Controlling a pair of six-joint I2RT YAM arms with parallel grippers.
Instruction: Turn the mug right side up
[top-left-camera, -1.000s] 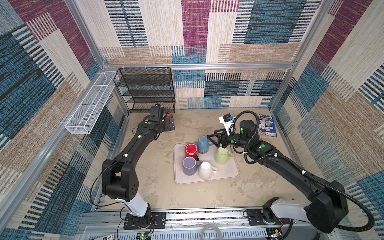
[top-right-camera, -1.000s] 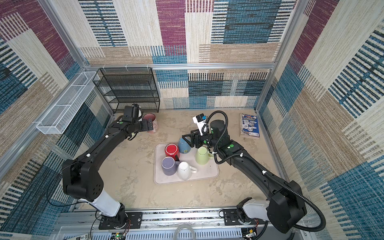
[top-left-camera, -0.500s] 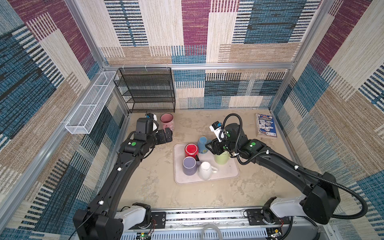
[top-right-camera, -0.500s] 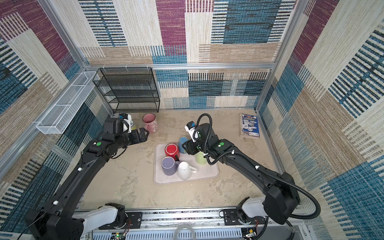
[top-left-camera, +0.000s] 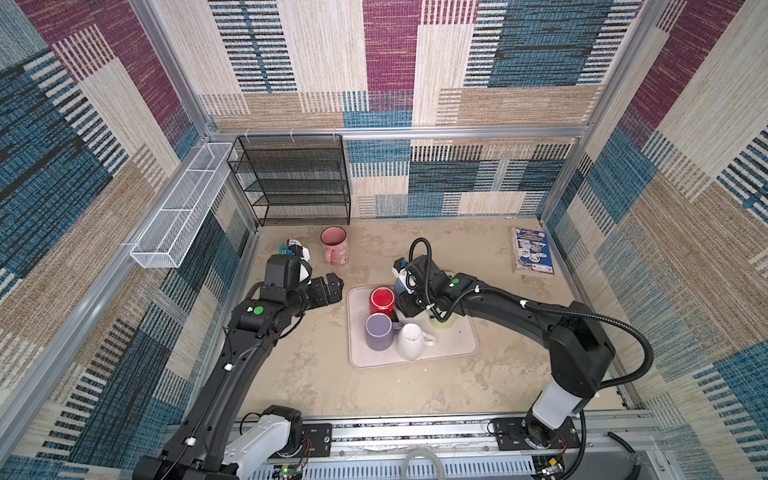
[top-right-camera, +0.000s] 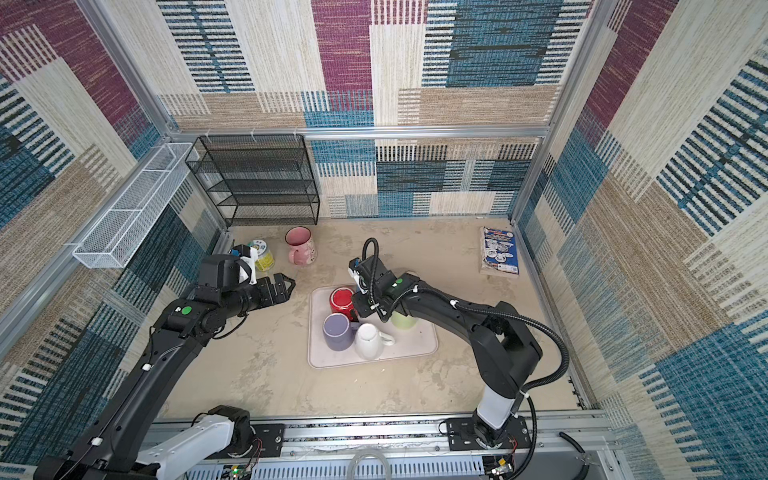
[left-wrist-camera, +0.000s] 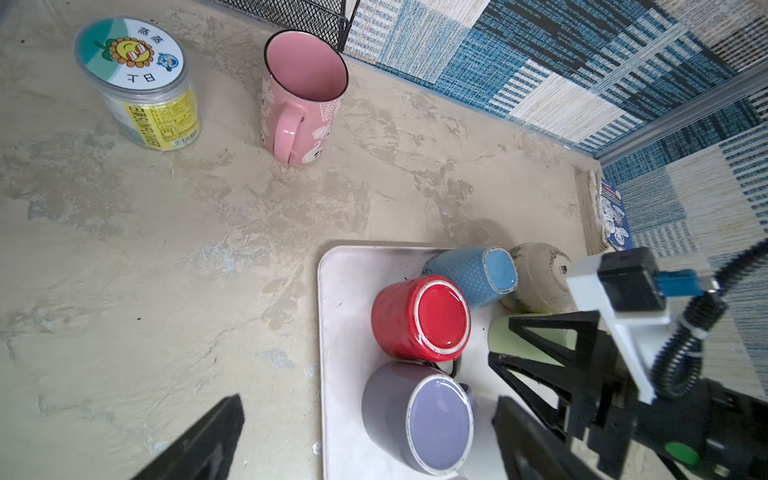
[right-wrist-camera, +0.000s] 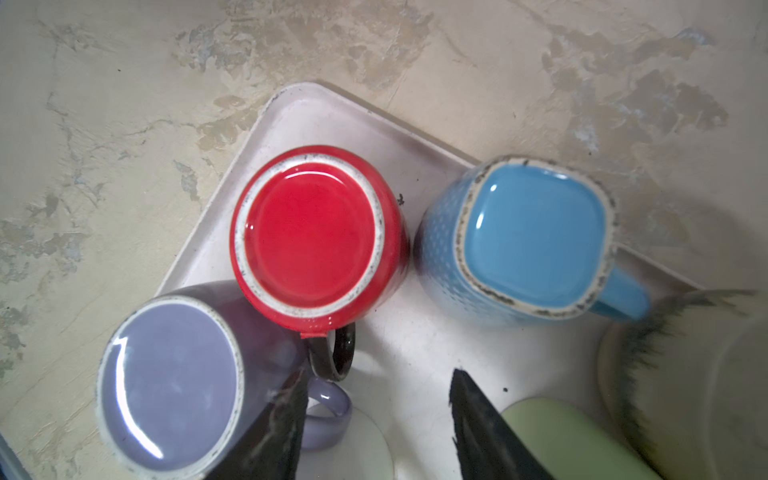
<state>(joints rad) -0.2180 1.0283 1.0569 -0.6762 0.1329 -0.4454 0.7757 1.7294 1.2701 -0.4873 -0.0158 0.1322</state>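
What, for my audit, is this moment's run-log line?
left gripper open, beside tray; right gripper open over tray, empty; red mug inverted; pink mug upright

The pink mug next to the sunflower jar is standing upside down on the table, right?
No. The pink mug stands right side up, its open mouth facing up, as the left wrist view shows. It is on the table next to the sunflower jar.
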